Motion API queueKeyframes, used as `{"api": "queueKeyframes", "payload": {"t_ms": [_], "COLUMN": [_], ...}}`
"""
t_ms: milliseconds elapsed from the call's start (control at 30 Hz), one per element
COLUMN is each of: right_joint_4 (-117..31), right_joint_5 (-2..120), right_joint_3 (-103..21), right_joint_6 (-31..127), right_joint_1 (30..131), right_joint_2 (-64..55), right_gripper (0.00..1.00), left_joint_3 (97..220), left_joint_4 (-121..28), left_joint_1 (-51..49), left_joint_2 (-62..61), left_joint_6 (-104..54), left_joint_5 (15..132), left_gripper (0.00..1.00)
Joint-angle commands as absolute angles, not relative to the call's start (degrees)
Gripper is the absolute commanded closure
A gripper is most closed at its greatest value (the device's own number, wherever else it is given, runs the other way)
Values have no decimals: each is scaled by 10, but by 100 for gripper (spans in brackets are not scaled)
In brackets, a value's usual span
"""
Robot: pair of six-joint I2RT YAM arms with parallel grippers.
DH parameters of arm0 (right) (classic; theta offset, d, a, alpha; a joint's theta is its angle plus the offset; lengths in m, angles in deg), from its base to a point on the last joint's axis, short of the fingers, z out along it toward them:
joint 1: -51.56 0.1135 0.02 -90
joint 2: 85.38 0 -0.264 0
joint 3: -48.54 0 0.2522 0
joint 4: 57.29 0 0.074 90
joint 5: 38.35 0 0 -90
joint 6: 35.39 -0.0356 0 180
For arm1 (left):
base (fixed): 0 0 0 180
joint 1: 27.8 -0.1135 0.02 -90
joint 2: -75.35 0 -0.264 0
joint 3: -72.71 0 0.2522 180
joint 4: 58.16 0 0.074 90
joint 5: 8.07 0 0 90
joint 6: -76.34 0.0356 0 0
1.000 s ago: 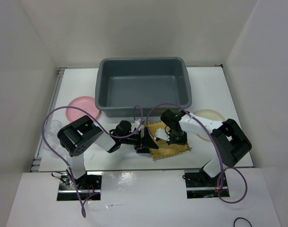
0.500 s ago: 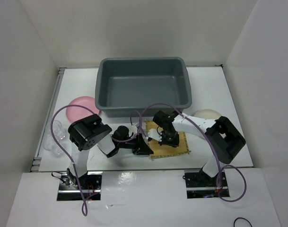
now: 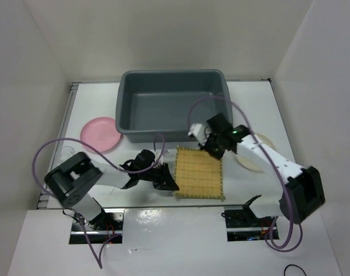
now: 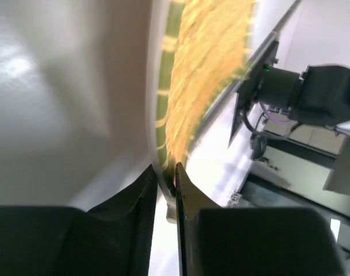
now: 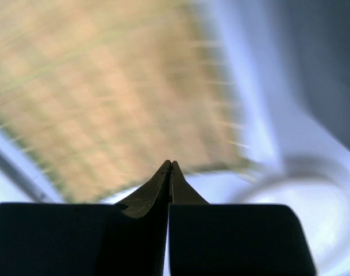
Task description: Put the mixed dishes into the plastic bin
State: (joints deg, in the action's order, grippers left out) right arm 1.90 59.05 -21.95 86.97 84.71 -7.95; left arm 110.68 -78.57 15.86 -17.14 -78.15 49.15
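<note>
- Your left fingers (image 4: 143, 192) were clamped on the left edge of the yellow mat (image 3: 199, 172). The mat was just near of the plastic bin (image 3: 172, 112), and it lay flat on the worktop (image 3: 249, 109).
- Your right fingers (image 5: 157, 190) were pressed together, nothing between them, over the mat's far right corner.
- Your right arm hid part of the cream plate (image 3: 246, 161).

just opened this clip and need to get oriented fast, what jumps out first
The yellow woven mat at centre front, pinched by the left gripper at its near-left edge, with the right gripper above its far-right corner. Just behind it sits the big dark grey bin, with nothing in it; a pink plate lies to its left.
</note>
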Motion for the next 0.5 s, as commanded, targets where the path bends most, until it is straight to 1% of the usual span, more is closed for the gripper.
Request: {"api": "queueKeyframes", "payload": {"t_ms": [0,33,133,200,267,300,400,467], "right_joint_4": [14,14,0,-20,-51,-59,-85,-94], "right_joint_5": [617,618,619,592,538,526,469,442], "right_joint_3": [-258,-253,-239,-227,-221,-212,-195,-189], "right_joint_6": [848,848,829,810,776,770,745,737], "right_joint_1": [774,753,711,685,649,640,615,610], "right_joint_2": [-164,-177,-231,-256,-286,-294,-312,-318], "right_gripper": [100,100,100,100,100,100,100,100], "left_joint_3": [1148,1156,1162,1162,1169,1169,1179,1186], "left_joint_4": [-580,-542,-500,-462,-427,-416,-386,-365], "left_joint_1": [161,161,161,161,161,161,150,142], "left_joint_2": [-48,-24,61,120,164,209,282,296], "left_joint_6": [-682,-682,-675,-675,-693,-700,-716,-721], "left_joint_5": [532,539,546,551,563,564,570,570], "left_gripper": [100,100,100,100,100,100,100,100]}}
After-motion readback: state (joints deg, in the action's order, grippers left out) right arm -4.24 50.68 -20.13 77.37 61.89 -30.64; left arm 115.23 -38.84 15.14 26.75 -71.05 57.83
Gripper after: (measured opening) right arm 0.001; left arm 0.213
